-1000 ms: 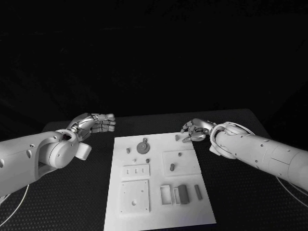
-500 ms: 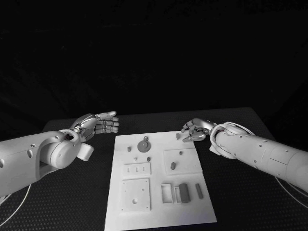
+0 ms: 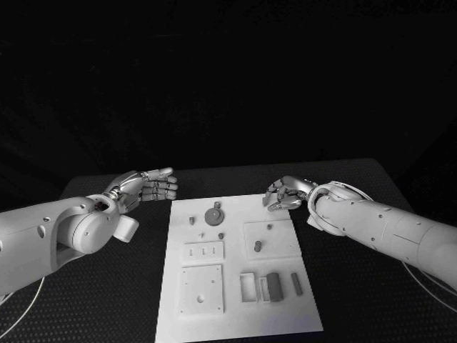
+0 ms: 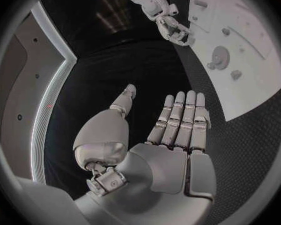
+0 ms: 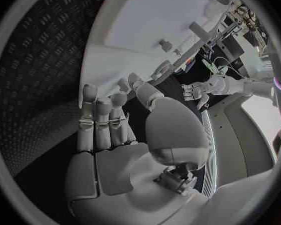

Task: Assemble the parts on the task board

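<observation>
- I'm seeing the right hand [image 3: 285, 194] resting at the task board's [image 3: 239, 300] far right corner, fingers curled; whether they're holding anything I cannot tell
- I'm keeping the left hand [image 3: 146, 186] flat, empty, beside the board; the round part [image 3: 213, 214] is lying between both hands

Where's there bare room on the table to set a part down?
Bare table lies left of the task board, beneath the left arm, and right of it under the right arm. The board's far end is crowded: the right hand rests there, the left hand nearby.
</observation>
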